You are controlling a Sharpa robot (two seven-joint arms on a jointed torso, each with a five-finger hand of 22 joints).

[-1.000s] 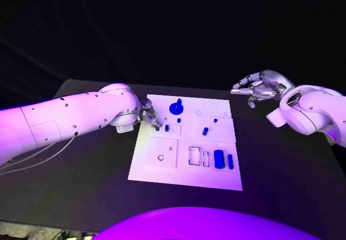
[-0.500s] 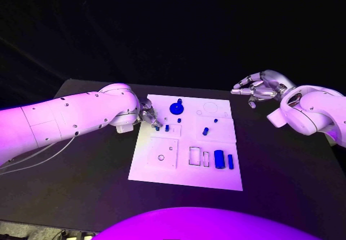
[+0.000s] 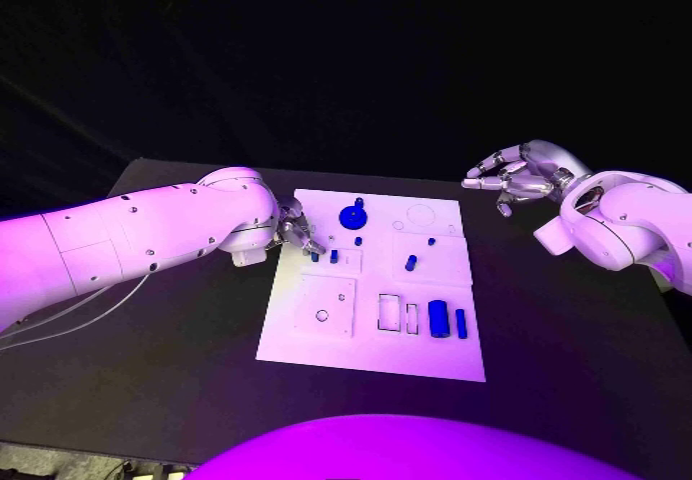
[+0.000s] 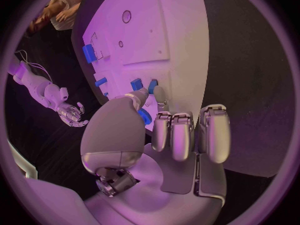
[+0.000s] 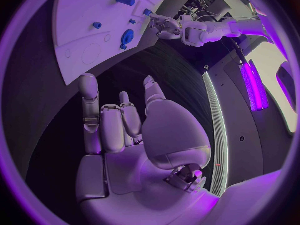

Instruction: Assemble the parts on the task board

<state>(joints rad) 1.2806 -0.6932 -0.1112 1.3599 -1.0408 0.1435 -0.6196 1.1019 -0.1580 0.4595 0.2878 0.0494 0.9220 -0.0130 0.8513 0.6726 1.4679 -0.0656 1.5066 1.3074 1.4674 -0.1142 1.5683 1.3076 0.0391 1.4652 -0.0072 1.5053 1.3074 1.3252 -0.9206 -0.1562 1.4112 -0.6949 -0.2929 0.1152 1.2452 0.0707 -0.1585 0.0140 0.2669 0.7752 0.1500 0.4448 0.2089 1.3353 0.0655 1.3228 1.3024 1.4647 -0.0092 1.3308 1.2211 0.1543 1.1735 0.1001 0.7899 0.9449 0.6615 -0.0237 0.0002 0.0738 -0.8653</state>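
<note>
The left hand (image 3: 299, 235) pinches a small blue part (image 4: 135, 84) at the board's (image 3: 346, 345) left edge. The right hand (image 3: 515, 175) hovers spread and empty, well apart over the bench (image 3: 577, 330).

The left hand (image 3: 296, 232) covers the board's (image 3: 339, 350) edge, so whether its fingers (image 4: 180, 135) grip a part (image 4: 145, 117) is unclear. The far small parts (image 3: 430, 241) are too tiny to identify.

a robotics lab or demo space: black table (image 3: 577, 330), white task board (image 3: 325, 345), coloured light.
</note>
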